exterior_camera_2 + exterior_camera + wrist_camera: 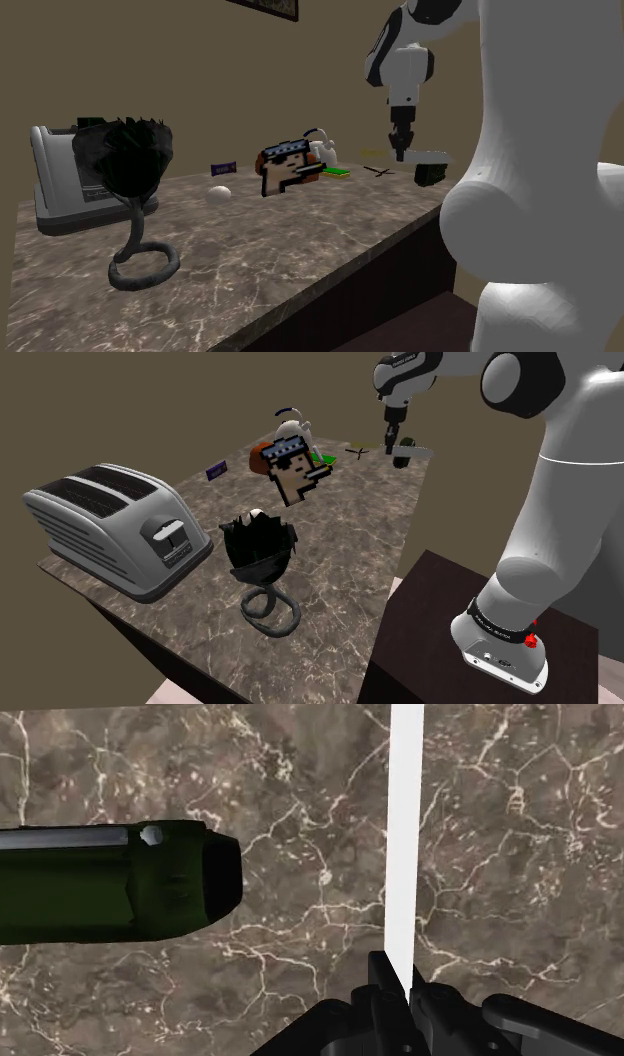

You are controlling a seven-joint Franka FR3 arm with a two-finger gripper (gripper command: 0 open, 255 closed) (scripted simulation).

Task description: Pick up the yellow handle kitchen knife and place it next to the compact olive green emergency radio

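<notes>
Gripping white flat knife [405,824], black gripper [400,972] clenched on blade, over brown marble countertop [300,804]; knife just beside dark olive green boxy radio [120,884], far right corner, shoulder view.

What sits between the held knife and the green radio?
Only bare marbled countertop separates the knife from the olive green radio in the wrist view; the end effector clasps the knife.

1. Stretching the arm [555,482] up and toward the shoulder view's left.
2. Pointing the gripper [392,437] straight down.
3. Pinching the knife [405,824] by its white blade between fingers [379,972] closed tight on it.
</notes>
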